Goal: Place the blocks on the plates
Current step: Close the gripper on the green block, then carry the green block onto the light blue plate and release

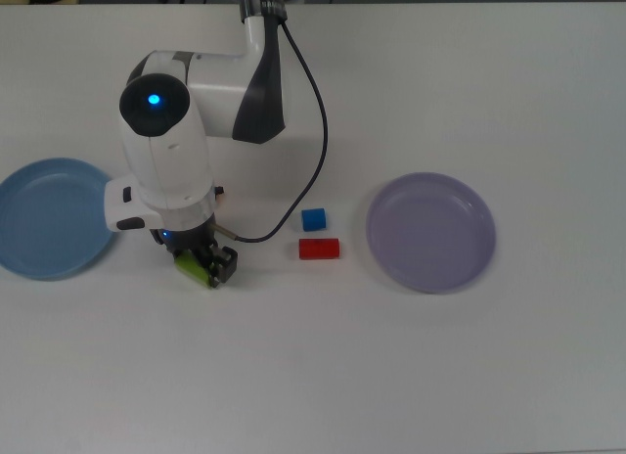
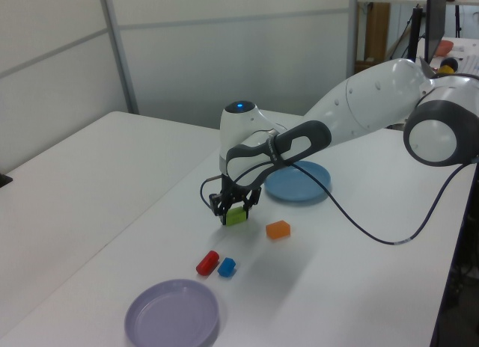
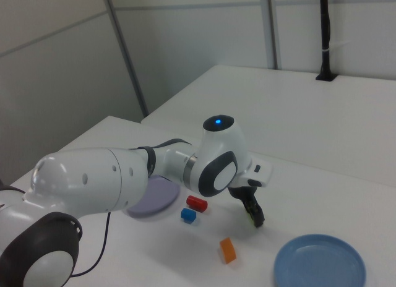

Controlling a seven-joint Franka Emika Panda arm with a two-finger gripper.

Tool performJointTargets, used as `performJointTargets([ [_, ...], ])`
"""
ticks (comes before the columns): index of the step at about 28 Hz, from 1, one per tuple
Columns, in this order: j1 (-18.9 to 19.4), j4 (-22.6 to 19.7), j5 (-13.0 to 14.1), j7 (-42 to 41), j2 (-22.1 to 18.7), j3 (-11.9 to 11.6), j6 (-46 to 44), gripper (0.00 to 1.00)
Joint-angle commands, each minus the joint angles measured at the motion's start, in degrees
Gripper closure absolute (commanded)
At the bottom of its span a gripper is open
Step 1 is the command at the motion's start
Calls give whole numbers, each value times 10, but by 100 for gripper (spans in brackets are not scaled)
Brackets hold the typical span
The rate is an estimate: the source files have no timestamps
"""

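In the left view, the lavender plate [image 2: 172, 314] lies nearest on the white counter [image 2: 90, 205], bare inside. Just beyond it, at about 1 o'clock from the plate, the red block [image 2: 207, 262] and the blue cube [image 2: 227, 268] sit side by side, close together but apart. Farther on, at 1 o'clock from the cube, the orange block [image 2: 278, 229] rests alone on the counter. At 9 o'clock from the orange block, the tool [image 2: 236, 213] is down at counter level with its two dark fingers on opposite sides of the green block [image 2: 236, 217], clamped against it; the block appears to rest on the counter. Behind the tool, at roughly 2 o'clock from it, the light blue plate [image 2: 297, 182] lies bare, partly hidden by the arm.

In the top view, the green block [image 1: 196, 268] shows only as a sliver beneath the tool [image 1: 206, 266], between the light blue plate [image 1: 51, 217] at its 9 o'clock and the red block [image 1: 319, 248] at its 3 o'clock. The blue cube [image 1: 313, 219] sits at 12 o'clock from the red block, and the lavender plate [image 1: 430, 231] lies at 3 o'clock from both.

In the right view, the orange block [image 3: 228, 250] lies at 7 o'clock from the tool [image 3: 256, 218].
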Motion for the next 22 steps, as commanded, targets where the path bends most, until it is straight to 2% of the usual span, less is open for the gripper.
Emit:
performJointTargets([
  [1,-9,-3,-7,0,-31,-9,2,84],
  [4,-26,-4,-5,-27,-60,-12,-27,84],
  [9,-66,-3,0,-105,-73,-13,-59,84],
  [16,-130,-3,0,-202,-70,-13,-59,82],
  [22,-153,-7,-3,-233,-40,-13,-59,79],
])
